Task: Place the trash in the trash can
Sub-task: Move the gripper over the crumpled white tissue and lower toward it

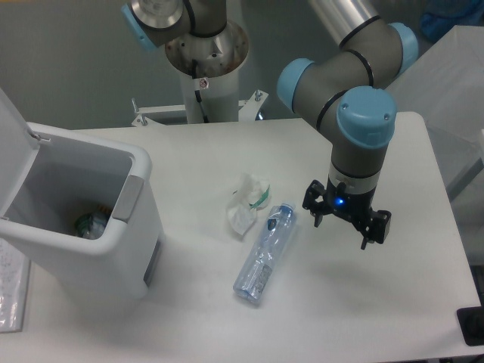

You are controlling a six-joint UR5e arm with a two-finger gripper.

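Observation:
A crumpled white tissue wad (246, 203) with a green bit lies near the middle of the table. Just right of it and below, a clear plastic bottle (264, 253) with a blue cap and label lies on its side, cap pointing up-right. The white trash can (83, 219) stands at the left with its lid open; some crumpled material shows at its bottom. My gripper (342, 228) hangs to the right of the bottle's cap end, apart from it, fingers spread and open with nothing between them.
The robot's base column (206, 64) rises at the table's back edge. A white sheet (11, 287) lies at the far left edge beside the trash can. A dark object (473, 327) sits at the bottom right corner.

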